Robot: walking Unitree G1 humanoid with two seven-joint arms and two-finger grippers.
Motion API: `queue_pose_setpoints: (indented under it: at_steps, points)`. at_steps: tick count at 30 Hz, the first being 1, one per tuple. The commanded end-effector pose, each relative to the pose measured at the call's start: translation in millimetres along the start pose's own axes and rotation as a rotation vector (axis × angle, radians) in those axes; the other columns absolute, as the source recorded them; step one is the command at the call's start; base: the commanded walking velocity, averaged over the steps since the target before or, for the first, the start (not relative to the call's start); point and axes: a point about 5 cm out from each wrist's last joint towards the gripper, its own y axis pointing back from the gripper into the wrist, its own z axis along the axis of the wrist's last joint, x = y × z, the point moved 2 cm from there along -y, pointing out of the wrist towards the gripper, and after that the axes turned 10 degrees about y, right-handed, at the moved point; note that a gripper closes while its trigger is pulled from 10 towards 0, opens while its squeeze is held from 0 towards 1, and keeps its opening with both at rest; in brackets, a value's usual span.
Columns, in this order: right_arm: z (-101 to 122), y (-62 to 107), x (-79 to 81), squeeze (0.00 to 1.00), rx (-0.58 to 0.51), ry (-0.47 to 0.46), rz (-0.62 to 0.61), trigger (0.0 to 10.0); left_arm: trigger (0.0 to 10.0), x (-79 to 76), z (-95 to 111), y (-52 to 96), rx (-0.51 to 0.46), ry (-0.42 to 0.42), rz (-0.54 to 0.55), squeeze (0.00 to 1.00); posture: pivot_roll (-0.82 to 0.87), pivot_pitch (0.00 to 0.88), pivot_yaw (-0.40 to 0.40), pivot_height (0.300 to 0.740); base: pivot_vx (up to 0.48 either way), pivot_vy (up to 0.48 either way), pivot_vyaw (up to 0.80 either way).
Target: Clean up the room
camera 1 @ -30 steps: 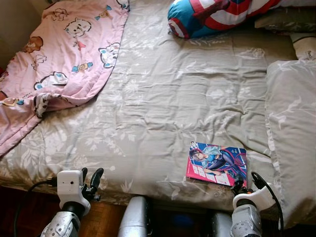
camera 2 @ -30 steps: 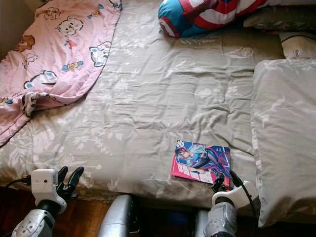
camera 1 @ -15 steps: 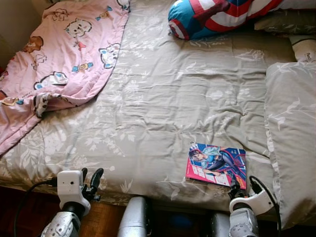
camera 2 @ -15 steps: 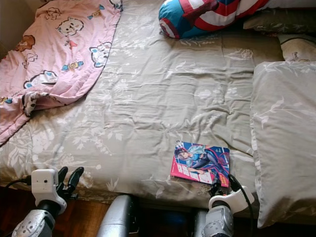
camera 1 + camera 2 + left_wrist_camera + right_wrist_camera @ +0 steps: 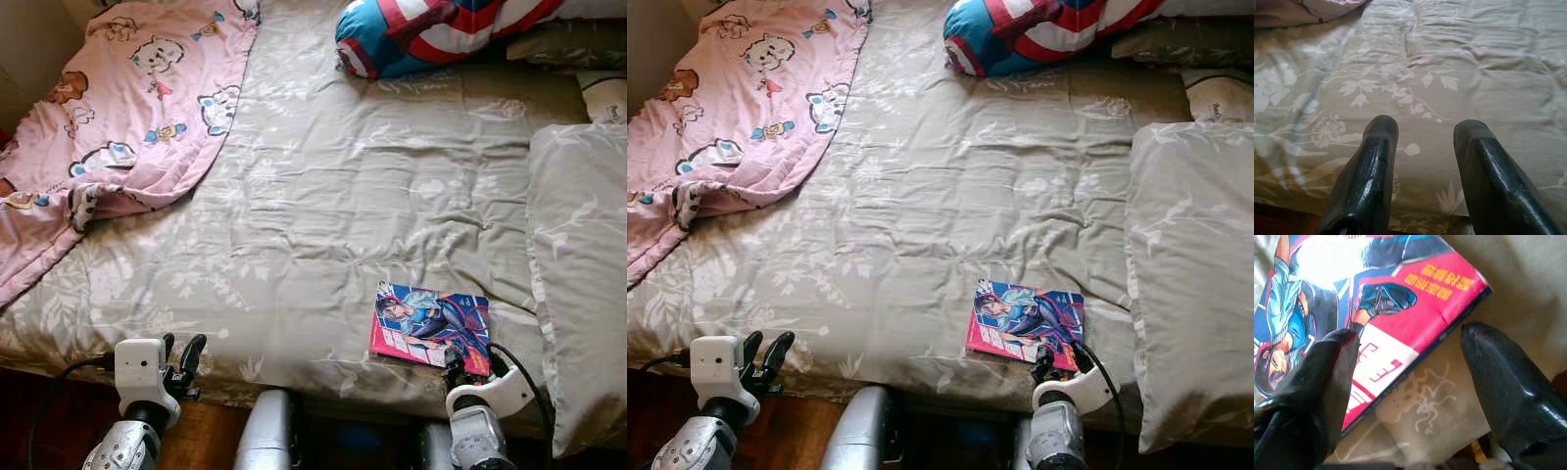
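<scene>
From where I stand, the robot is at a long side of the bed [image 5: 323,196], looking down over its grey-green floral cover. The comic book [image 5: 429,328] lies flat on that cover, down at about 5 o'clock in the head view, close to the near edge of the mattress and just beside the long grey pillow [image 5: 580,274] on its 3 o'clock side.

The right gripper [image 5: 1410,377] is right there at the book's near corner, fingers spread wide apart. In the wrist view one black finger [image 5: 1317,382] sits over the pink and white cover, the other finger is off the book's edge above bare bedding, and nothing is clamped between them. Whether the finger over the cover is actually touching it, I can't say.

The left gripper [image 5: 178,360] hangs at 7 o'clock, at the edge of the mattress, also parted with a clear gap, holding nothing; its wrist view looks across the leaf-printed cover.

Up at 10 o'clock a pink cartoon blanket [image 5: 118,127] is bunched along the far left side. At 1 o'clock a round red, white and blue cushion [image 5: 421,34] rests near the head of the bed.
</scene>
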Motion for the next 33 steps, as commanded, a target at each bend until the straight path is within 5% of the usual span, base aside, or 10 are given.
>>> queue_pose_setpoints:
  at_steps: [1,33]
  points:
    - [-11,3.6,-6.5,0.00,0.041,-0.006,-0.021,10.0,10.0,6.3,0,5.5,0.012,-0.023,0.018,0.00,0.22,0.236,0.103,0.651,0.000,0.000,0.00]
    - [8,-3.8,-2.5,0.00,0.001,0.027,-0.019,10.0,10.0,9.4,-2,10.0,0.025,-0.030,0.022,0.00,0.23,0.247,0.114,0.651,0.000,0.000,0.00]
